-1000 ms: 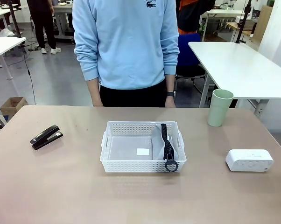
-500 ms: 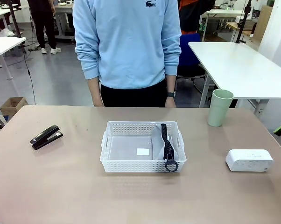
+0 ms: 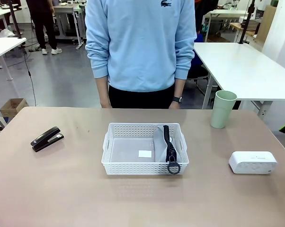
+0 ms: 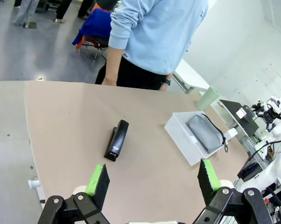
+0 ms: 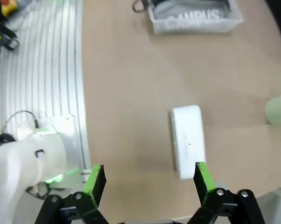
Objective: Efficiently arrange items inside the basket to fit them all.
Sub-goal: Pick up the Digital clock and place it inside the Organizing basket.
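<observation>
Beige tabletop fronts a person in a pale blue sweatshirt bearing a crocodile emblem. Centred sits the shallow white perforated plastic basket, the grey zip pouch standing along its right side; its blurred lettering seems to read "CAMPUS". To the right sit the white flat box and pale green cup, to the left the black stapler. Both left gripper and right gripper hang spread wide, empty.

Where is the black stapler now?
In the front view the black stapler lies on the table at the robot's left, apart from the white basket.
</observation>
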